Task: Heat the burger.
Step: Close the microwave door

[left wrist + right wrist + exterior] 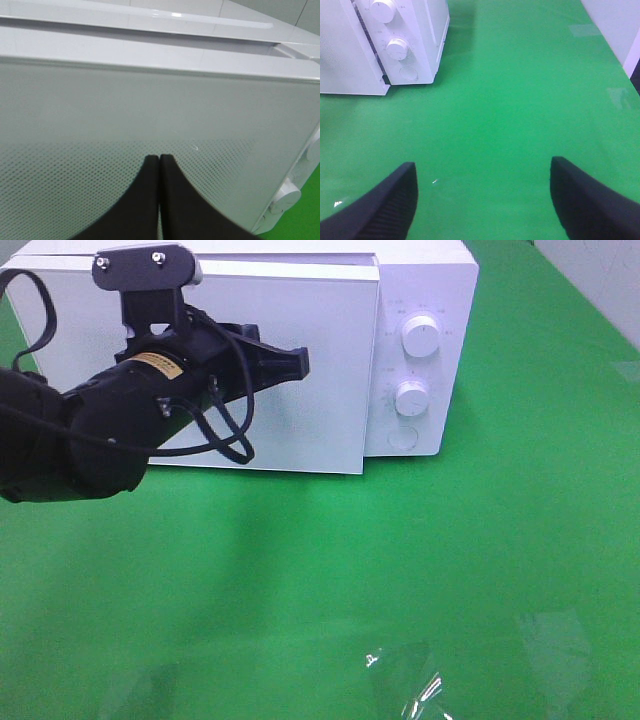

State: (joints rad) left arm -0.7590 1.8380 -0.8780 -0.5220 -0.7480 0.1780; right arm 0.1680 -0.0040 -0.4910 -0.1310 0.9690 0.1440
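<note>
Now, L pincer (159,162): tips together, nothing btwn; right at microwave door (150,110), contact unclear.
R pincer (482,167): fingers wide apart, over green desk (520,90).

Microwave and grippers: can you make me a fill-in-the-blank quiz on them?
The microwave is coloured ___. The left gripper, facing the microwave's door, is ___. The right gripper hangs ___ above the green table.
Missing words: white; shut; open.
</note>
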